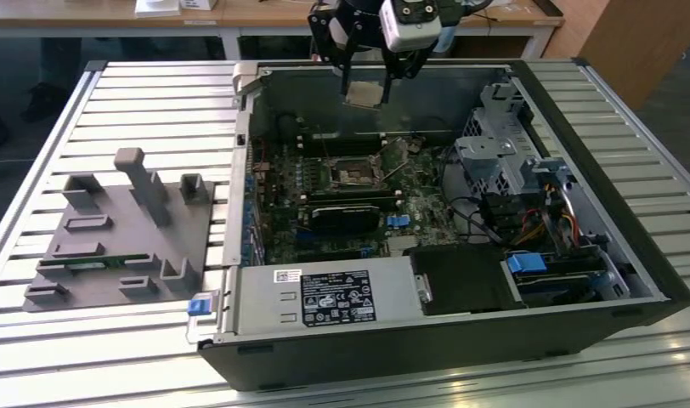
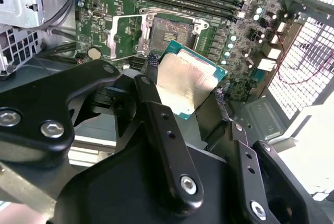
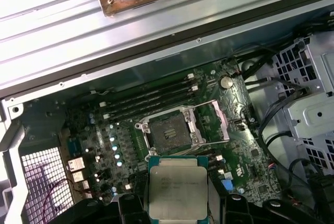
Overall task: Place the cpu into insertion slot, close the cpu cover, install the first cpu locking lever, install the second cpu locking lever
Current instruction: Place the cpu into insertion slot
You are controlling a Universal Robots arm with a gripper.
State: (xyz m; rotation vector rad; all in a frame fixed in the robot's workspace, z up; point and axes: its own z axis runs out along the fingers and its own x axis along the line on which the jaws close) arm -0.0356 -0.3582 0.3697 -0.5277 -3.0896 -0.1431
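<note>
Black fingers (image 2: 156, 114) of our end effector (image 2: 185, 78) are closed on the cpu (image 2: 193, 83), pinching two opposite edges. We judge it light, stiff and fragile underneath, so the edges are the right place to hold. Beyond it, well apart, the insertion slot (image 2: 169, 31) lies bare, and the cpu cover (image 2: 125, 36) stands open beside it.

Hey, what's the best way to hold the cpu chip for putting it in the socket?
By two opposite edges, coming from above its metal top. The cpu is a thin flat square, so pinching the edges keeps it level and leaves the underside free; the gripper holds it that way now.
</note>
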